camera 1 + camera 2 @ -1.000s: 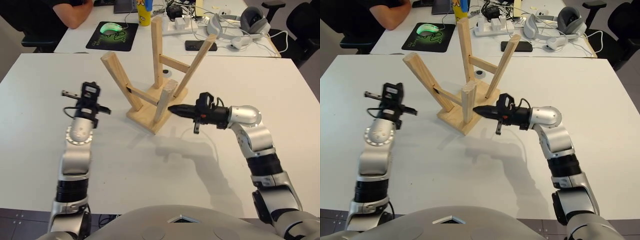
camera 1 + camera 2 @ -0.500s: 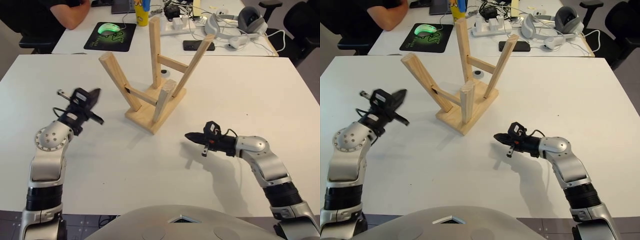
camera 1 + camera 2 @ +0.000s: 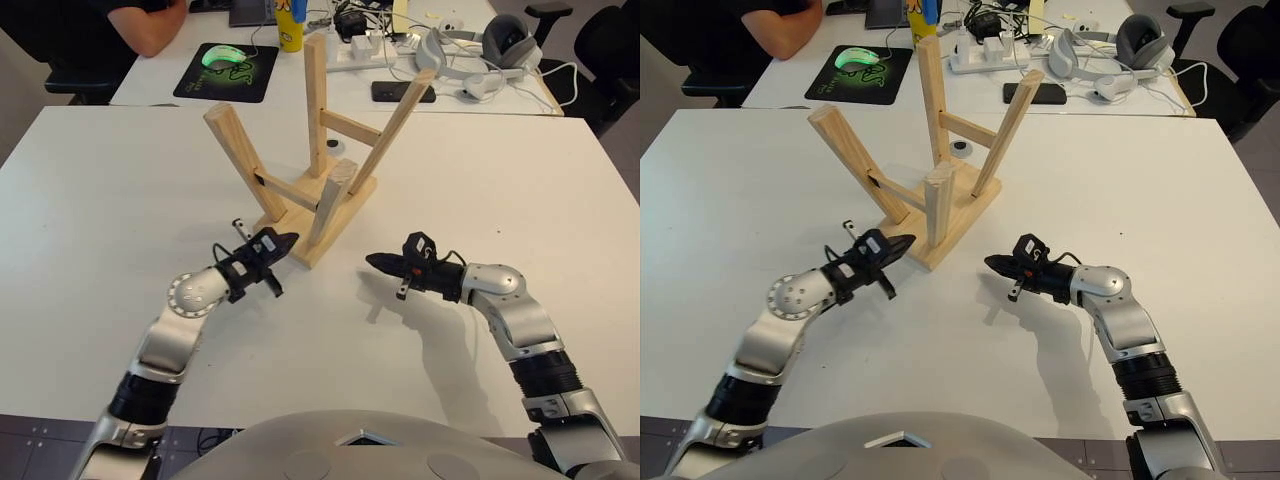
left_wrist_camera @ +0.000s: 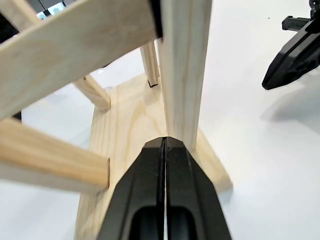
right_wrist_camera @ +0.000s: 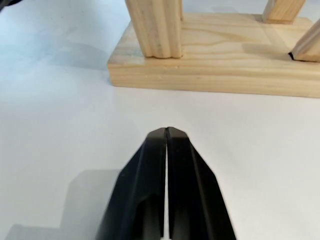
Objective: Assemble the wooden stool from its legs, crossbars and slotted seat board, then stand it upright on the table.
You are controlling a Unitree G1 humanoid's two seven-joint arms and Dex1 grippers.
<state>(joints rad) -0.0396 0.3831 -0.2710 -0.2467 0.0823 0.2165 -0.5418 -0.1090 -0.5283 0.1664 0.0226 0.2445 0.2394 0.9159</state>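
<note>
- Wooden stool (image 3: pixel 331 200) stands upside down on the table (image 3: pixel 120 200), seat board (image 3: pixel 350 207) flat, legs (image 3: pixel 314 90) pointing up.
- My left gripper (image 3: pixel 285 241), closed and empty, is just beside the seat board.
- My right gripper (image 3: pixel 373 262), closed too, is near.

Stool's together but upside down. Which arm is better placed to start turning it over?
Left. Its shut left pincer sits right at the stool's near leg and seat board; the right pincer, also shut, is apart over bare table. Either must open first.
</note>
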